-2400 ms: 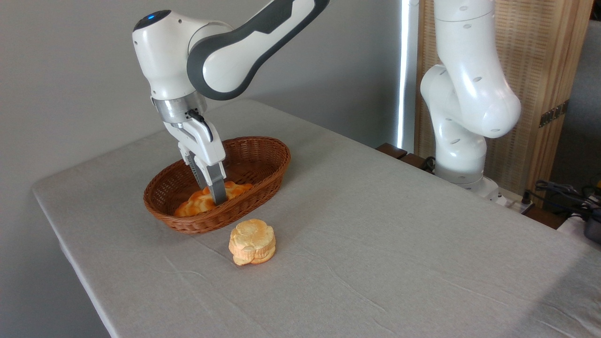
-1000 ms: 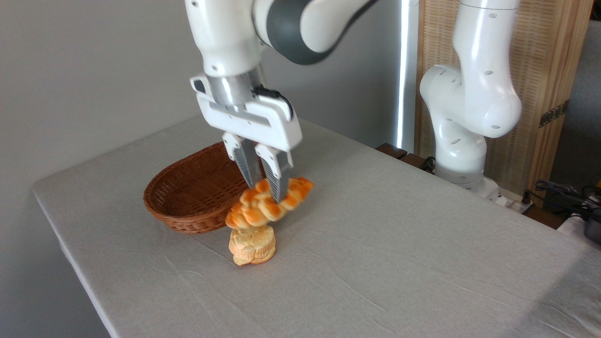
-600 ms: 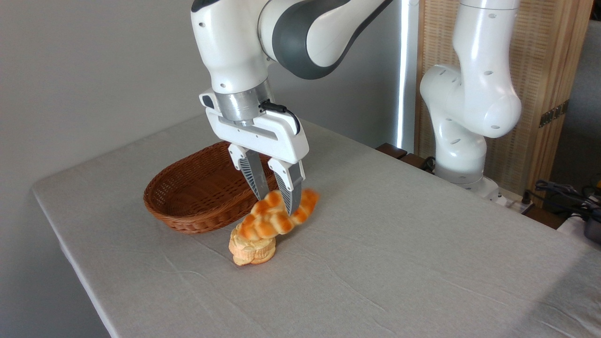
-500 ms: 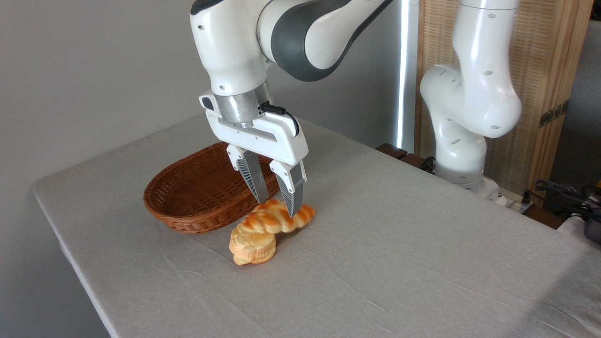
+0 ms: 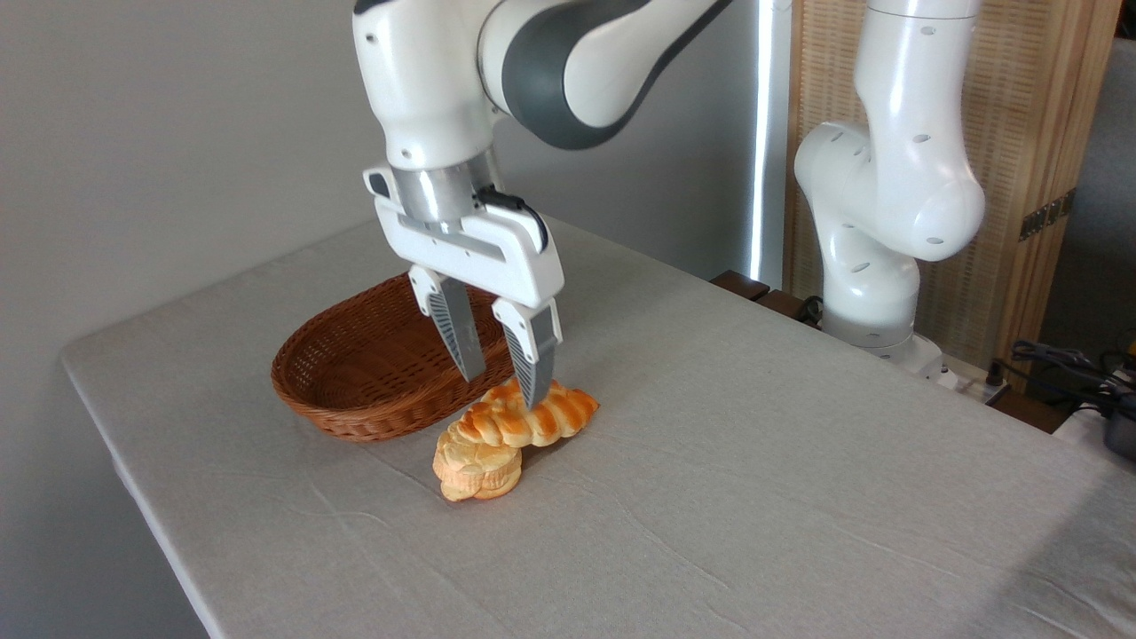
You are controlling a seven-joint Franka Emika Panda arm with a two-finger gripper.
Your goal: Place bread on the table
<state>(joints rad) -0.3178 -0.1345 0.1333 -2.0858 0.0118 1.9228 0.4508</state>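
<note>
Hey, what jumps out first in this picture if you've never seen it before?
The big white robot arm's open gripper hangs mid-frame just above a glossy orange-brown braided loaf, which leans on a paler flower-shaped bun. Behind them to the left, a brown oval wicker basket sits on the grey-beige clothed table.

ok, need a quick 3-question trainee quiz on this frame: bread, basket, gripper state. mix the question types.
1. True or false: the braided bread lies inside the wicker basket.
2. Multiple choice: the gripper is
A) shut on the bread
B) open, fingers spread above the bread
C) shut on the round bun
3. Short answer: what does the left end of the bread rest against?

Key
1. False. It is out of the basket, on the table just to the basket's right.
2. B
3. The pale round bun; the loaf's left end leans on top of it, while the right end lies on the cloth.
</note>
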